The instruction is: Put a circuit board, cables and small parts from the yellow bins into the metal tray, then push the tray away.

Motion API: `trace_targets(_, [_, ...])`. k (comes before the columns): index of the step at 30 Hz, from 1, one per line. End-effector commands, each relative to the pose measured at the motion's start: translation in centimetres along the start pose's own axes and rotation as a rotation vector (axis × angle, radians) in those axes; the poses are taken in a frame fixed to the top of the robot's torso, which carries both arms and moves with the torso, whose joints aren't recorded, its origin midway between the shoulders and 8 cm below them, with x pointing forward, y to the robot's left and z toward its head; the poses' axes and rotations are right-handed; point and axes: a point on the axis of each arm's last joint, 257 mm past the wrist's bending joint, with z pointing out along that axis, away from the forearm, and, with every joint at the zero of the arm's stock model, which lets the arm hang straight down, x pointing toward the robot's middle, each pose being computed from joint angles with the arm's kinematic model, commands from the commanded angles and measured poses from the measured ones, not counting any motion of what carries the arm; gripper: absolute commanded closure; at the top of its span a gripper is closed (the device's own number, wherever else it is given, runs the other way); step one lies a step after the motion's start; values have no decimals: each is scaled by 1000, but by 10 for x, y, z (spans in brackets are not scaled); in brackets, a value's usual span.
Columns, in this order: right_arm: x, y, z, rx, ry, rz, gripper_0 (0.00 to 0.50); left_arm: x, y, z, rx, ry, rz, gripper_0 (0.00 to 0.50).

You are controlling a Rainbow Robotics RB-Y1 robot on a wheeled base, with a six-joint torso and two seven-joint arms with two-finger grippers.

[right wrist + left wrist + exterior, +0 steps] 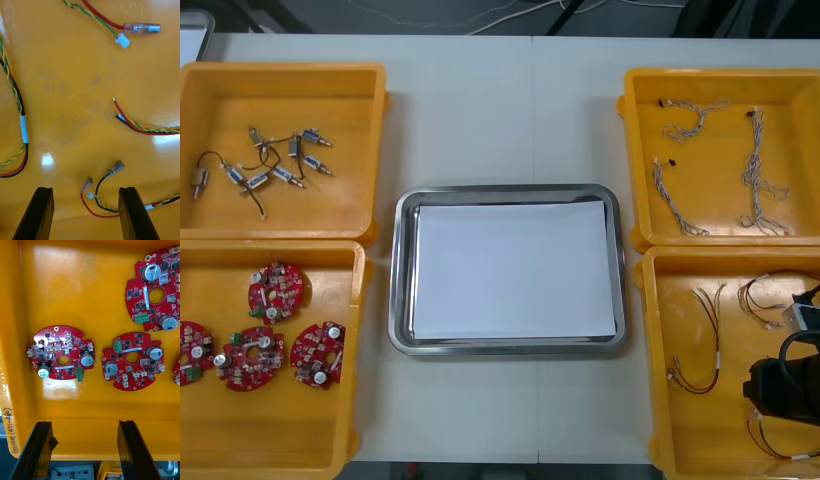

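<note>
Four yellow bins (375, 150) are sitting two per side w/ the metal tray (400, 270) btwn them. They're sorted by kind, prob so each arm is reaching only into its own side. The tray is lying white-lined and bare, so nothing is loaded yet and the task is looking to be at its very first pick.

The right gripper (86, 213) is hanging low over the floor of the near-right bin (662, 350), fingers spread apart and clamping nothing. It's pointing straight down, and the terminal end of a red and yellow cable (115, 168) is showing btwn the two fingers. The wide spread is prob for dropping around those thin wires from above. A taped bundle (23, 129) of the same wiring is lying well off to one side, so a grab here shouldn't be dragging neighbours along, tho thin wires may be slipping out of the pinch.

The left gripper (85, 453) is hovering at the near wall of the near-left bin (270, 440), fingers likewise apart, holding nothing. Round red circuit boards (131, 360) are lying flat beyond it, the closest board (62, 352) apart from the fingers. The arm seems to be moving, pre-aimed for its own pick.

Small metal parts (260, 165) are lying in the far-left bin (280, 85) and pale cables (755, 170) in the far-right bin (720, 85), both untouched.
</note>
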Motion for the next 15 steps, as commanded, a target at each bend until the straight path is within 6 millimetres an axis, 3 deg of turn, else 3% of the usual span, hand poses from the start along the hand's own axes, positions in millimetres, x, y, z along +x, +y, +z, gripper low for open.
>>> trace_targets(1, [13,-12,3,25,15,6,0,1,8,-6,-20,-50,8,0])
trace_targets(15, [20,-26,21,25,14,38,0,3,21,25,-93,-102,-4,0])
